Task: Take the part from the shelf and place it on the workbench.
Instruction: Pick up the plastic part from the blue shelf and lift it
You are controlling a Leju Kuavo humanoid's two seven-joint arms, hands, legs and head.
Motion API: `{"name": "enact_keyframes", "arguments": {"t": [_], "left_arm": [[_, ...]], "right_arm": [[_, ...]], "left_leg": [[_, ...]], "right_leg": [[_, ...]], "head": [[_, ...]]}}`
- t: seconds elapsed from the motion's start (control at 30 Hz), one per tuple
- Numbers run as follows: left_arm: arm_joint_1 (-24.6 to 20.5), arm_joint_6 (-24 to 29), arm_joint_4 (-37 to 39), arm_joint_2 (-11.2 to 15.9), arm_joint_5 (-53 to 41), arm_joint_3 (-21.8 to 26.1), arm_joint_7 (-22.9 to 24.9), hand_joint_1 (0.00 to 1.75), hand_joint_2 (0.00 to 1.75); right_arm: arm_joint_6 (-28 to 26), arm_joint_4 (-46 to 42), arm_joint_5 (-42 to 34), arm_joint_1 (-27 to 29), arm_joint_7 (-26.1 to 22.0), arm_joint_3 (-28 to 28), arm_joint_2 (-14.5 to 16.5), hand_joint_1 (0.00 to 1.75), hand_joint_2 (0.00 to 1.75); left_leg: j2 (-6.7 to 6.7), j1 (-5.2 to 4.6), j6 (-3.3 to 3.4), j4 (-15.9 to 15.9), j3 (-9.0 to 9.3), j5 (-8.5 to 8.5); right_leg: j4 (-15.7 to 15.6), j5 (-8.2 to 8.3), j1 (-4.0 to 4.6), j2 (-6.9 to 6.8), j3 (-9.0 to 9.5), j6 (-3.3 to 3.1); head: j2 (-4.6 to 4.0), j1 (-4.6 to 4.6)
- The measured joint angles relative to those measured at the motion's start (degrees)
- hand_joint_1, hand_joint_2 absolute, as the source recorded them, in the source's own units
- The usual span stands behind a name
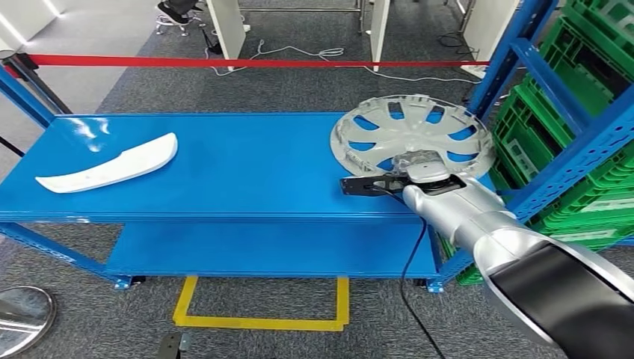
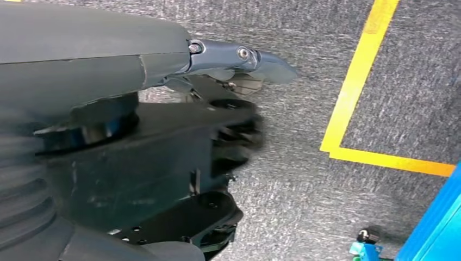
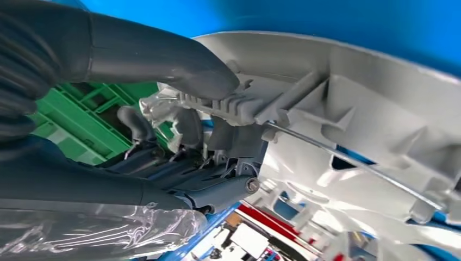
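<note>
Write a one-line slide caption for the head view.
Robot's right hand grips the rim of a silver plastic wheel cover over the blue metal workbench, where a white curved trim piece lies.

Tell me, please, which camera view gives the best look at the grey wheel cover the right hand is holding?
The head view: it shows the whole wheel cover over the blue workbench's right end, with the right hand at its near rim. The right wrist view shows its ribbed rim close up, pinched by the fingers. The left wrist view faces the floor instead.
</note>
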Motion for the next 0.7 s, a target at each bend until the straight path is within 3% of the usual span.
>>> {"name": "enact_keyframes", "arguments": {"t": [0.07, 0.2, 0.27, 0.33, 0.37, 0.4, 0.43, 0.53, 0.6, 0.7], "left_arm": [[-0.1, 0.0, 0.0, 0.0, 0.0, 0.0, 0.0, 0.0, 1.75], [0.0, 0.0, 0.0, -0.1, 0.0, 0.0, 0.0, 0.0, 1.75], [-0.1, 0.0, 0.0, -0.1, -0.1, 0.0, 0.0, 0.0, 1.75], [-0.1, -0.1, 0.0, -0.1, -0.1, 0.0, 0.0, 0.0, 1.75], [-0.1, -0.1, 0.0, -0.1, -0.1, 0.0, 0.0, 0.0, 1.75], [-0.1, -0.1, 0.0, -0.1, -0.1, 0.0, 0.0, 0.0, 1.75], [-0.1, -0.1, 0.0, -0.1, -0.1, 0.0, 0.0, 0.0, 1.75], [-0.1, -0.1, 0.0, -0.1, -0.3, 0.0, 0.0, 0.0, 1.75], [-0.2, -0.2, 0.0, 0.0, -0.5, -0.1, 0.0, 0.0, 1.75], [-0.2, -0.2, 0.0, 0.0, -0.5, -0.1, 0.0, 0.0, 1.75]], "right_arm": [[0.0, 0.1, -0.1, 0.2, 0.0, 0.0, -0.1, 0.0, 1.75], [-0.1, 0.3, -0.4, 1.1, 0.0, -0.3, -0.3, 0.0, 1.75], [-0.1, 0.4, -0.4, 1.4, -0.1, -0.4, -0.5, 0.0, 1.75], [-0.1, 0.4, -0.4, 1.8, -0.2, -0.5, -0.5, 0.0, 1.75], [0.0, 0.4, -0.4, 2.1, -0.2, -0.6, -0.6, 0.0, 1.75], [0.1, 0.4, -0.4, 2.2, -0.3, -0.7, -0.6, 0.0, 1.75], [0.2, 0.5, -0.5, 2.2, -0.5, -0.8, -0.6, 0.0, 1.75], [0.9, 0.5, -0.6, 1.9, -1.1, -1.1, -0.6, 0.0, 1.75], [1.3, 0.5, -0.7, 1.6, -1.3, -1.2, -0.6, 0.0, 1.75], [1.5, 0.5, -0.6, 1.3, -1.3, -1.3, -0.7, 1.31, 1.75]], "left_leg": [[-0.03, -0.01, 0.32, -5.4, 2.68, 1.37], [-0.07, 0.02, 1.62, -6.7, 3.04, 1.39], [-0.02, 0.17, 2.19, -6.8, 3.06, 1.51], [0.02, 0.12, 2.44, -6.7, 3.06, 1.47], [0.02, 0.1, 2.47, -6.7, 3.08, 1.46], [0.0, 0.1, 2.48, -6.7, 3.12, 1.43], [-0.03, 0.11, 2.47, -6.7, 3.2, 1.39], [-0.17, 0.03, 1.95, -6.7, 3.52, 1.12], [-0.25, -0.15, 1.34, -6.8, 3.61, 1.07], [-0.23, 0.0, 0.41, -7.1, 3.86, 1.06]], "right_leg": [[0.1, 0.03, 0.24, 0.13, -0.23, 0.62], [0.2, -0.16, 0.2, 0.11, -0.6, 1.88], [4.3, -2.62, 0.15, -0.05, -2.57, 2.36], [12.0, -6.04, 0.15, -0.12, -6.13, 2.68], [14.9, -6.9, 0.14, -0.11, -7.55, 2.74], [15.9, -6.7, 0.14, -0.12, -8.05, 2.74], [14.5, -5.5, 0.12, -0.12, -7.45, 2.71], [3.5, -0.72, 0.02, -0.11, -1.86, 2.39], [0.2, -0.17, 0.13, 0.01, -0.07, 1.8], [-0.1, -0.05, 0.28, 0.13, 0.1, 0.71]], "head": [[0.0, 0.0], [0.02, 0.13], [0.0, 0.48], [0.0, 0.72], [0.0, 0.73], [0.0, 0.76], [0.0, 0.77], [0.0, 0.79], [0.0, 0.65], [0.0, 0.57]]}}
